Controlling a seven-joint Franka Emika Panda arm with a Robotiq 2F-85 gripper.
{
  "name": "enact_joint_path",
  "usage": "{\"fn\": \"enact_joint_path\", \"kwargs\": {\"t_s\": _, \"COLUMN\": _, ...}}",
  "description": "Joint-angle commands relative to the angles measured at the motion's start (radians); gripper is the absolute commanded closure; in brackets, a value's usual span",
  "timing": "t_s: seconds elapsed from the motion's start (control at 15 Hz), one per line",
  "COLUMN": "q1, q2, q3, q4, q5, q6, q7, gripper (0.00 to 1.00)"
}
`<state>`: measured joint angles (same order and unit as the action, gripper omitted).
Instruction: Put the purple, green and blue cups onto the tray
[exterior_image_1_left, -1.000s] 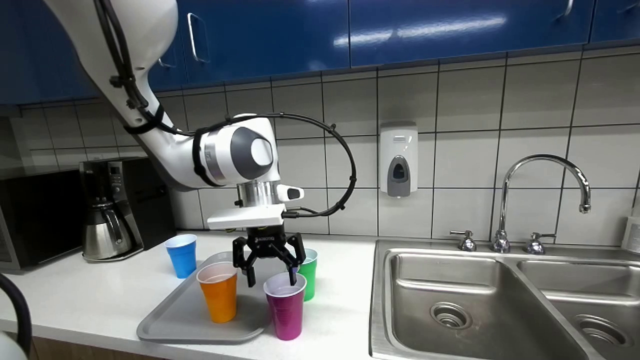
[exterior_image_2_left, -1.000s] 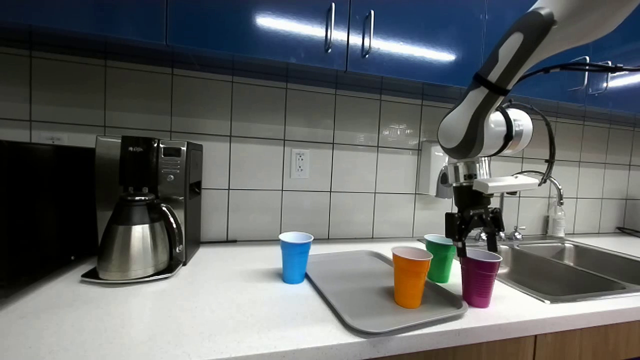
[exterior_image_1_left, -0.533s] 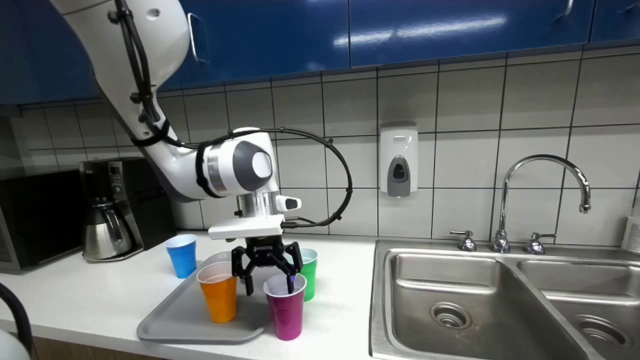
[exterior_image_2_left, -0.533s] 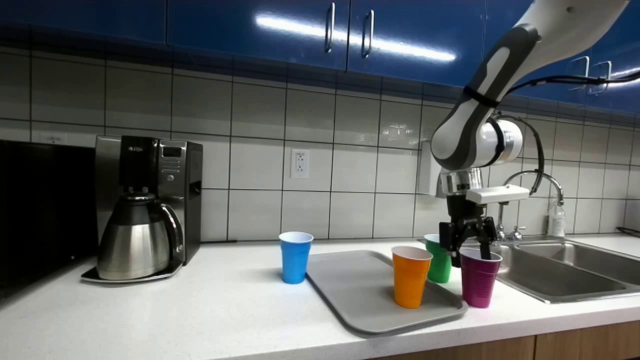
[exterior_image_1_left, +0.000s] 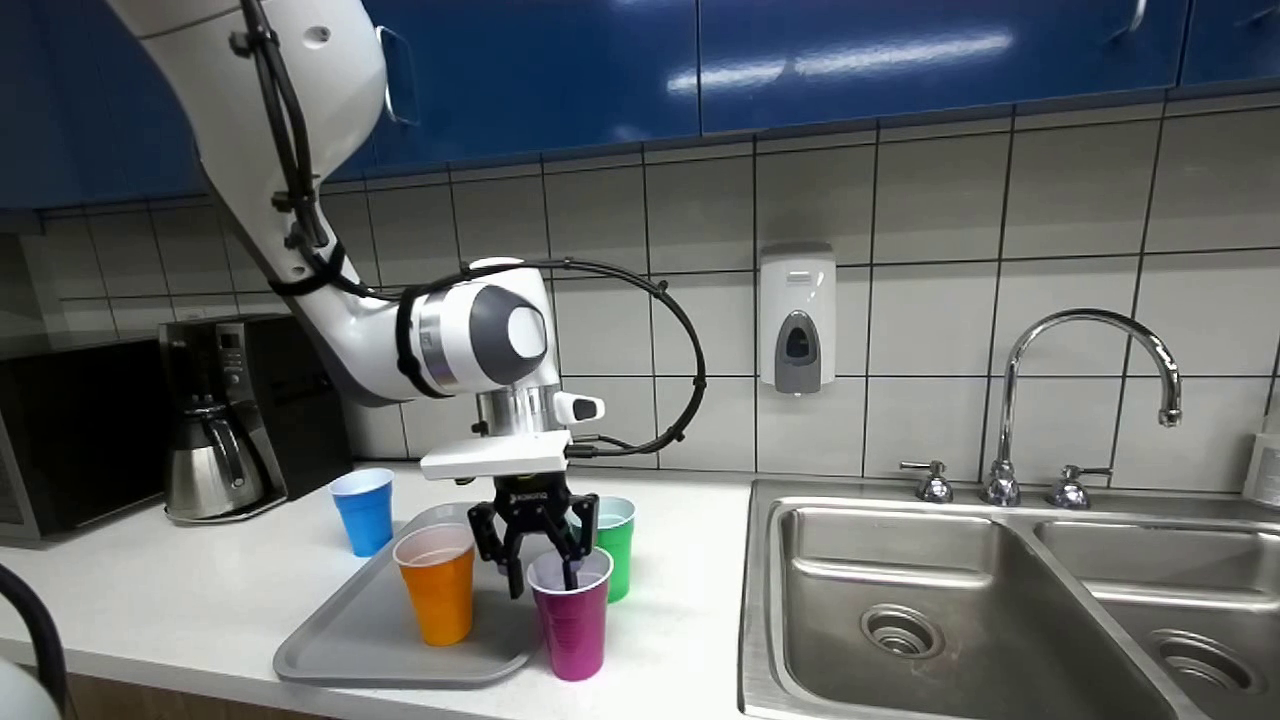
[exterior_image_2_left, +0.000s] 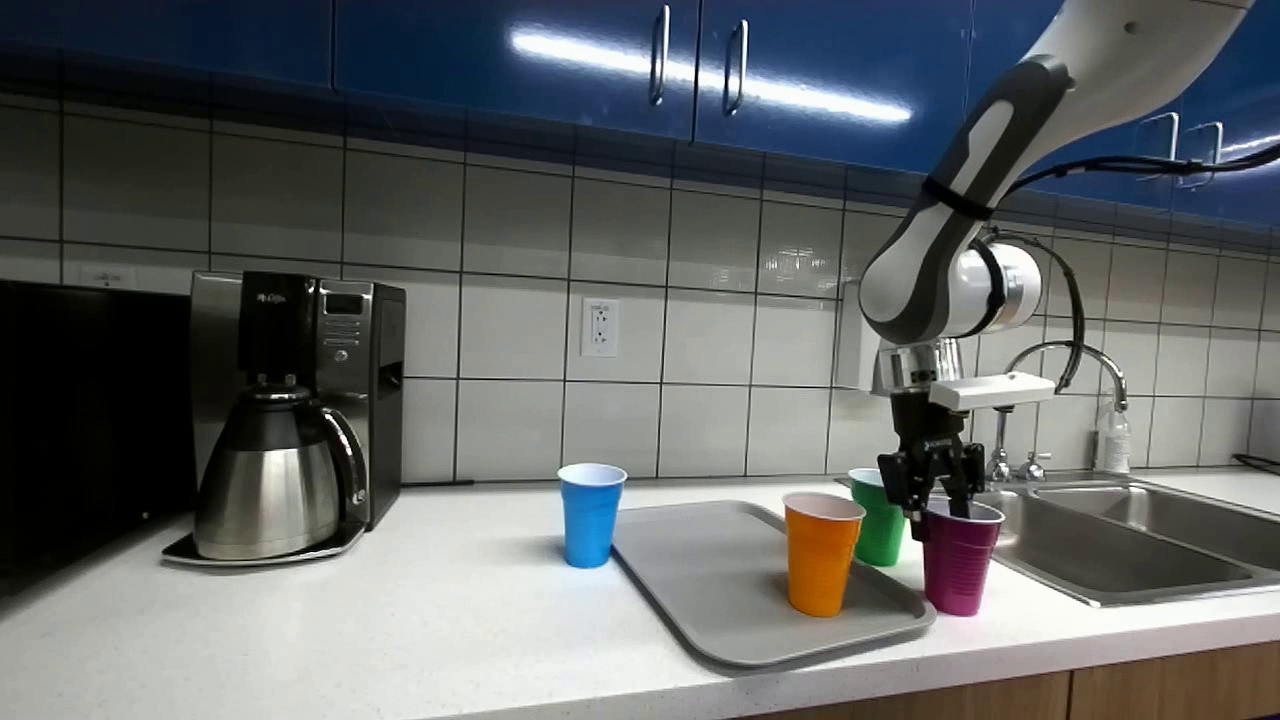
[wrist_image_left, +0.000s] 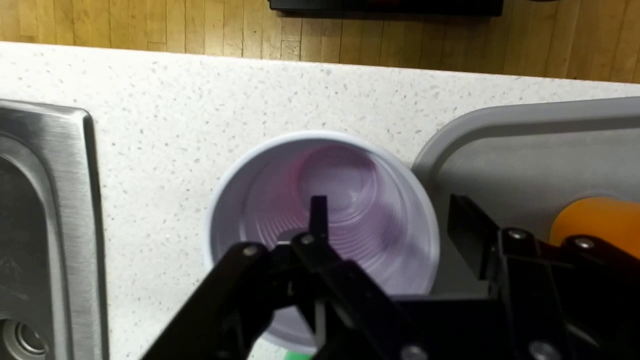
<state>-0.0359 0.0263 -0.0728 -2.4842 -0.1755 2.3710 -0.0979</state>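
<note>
The gripper (exterior_image_1_left: 543, 583) is spread wide astride the purple cup's rim, one finger (wrist_image_left: 318, 220) reaching down inside the purple cup (exterior_image_1_left: 575, 638) and the other outside, on the side of the grey tray (exterior_image_2_left: 690, 605); whether either touches the plastic I cannot tell. That cup is upright on the counter (exterior_image_2_left: 400, 630), just beside a corner of the tray, on which the orange cup (exterior_image_2_left: 818, 565) stands upright. Further out, the green cup (exterior_image_2_left: 880, 527) is upright between tray and steel sink (exterior_image_1_left: 759, 600), while the blue cup (exterior_image_2_left: 590, 525) stands just beside the tray's opposite edge, well apart from the coffee maker (exterior_image_2_left: 345, 345).
</note>
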Motion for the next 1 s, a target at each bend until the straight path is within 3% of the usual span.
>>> {"fn": "enact_joint_path", "kwargs": {"t_s": 0.0, "q1": -0.006, "q2": 0.005, "q3": 0.008, "q4": 0.011, "q5": 0.010, "q6": 0.003, "q7": 0.008, "gripper": 0.67}}
{"fn": "enact_joint_path", "kwargs": {"t_s": 0.27, "q1": -0.006, "q2": 0.013, "q3": 0.007, "q4": 0.011, "q5": 0.003, "q6": 0.001, "q7": 0.014, "gripper": 0.97}}
{"fn": "enact_joint_path", "kwargs": {"t_s": 0.33, "q1": -0.007, "q2": 0.017, "q3": 0.006, "q4": 0.012, "q5": 0.002, "q6": -0.001, "q7": 0.017, "gripper": 1.00}}
{"fn": "enact_joint_path", "kwargs": {"t_s": 0.93, "q1": -0.005, "q2": 0.000, "q3": 0.005, "q4": 0.003, "q5": -0.020, "q6": -0.020, "q7": 0.047, "gripper": 0.99}}
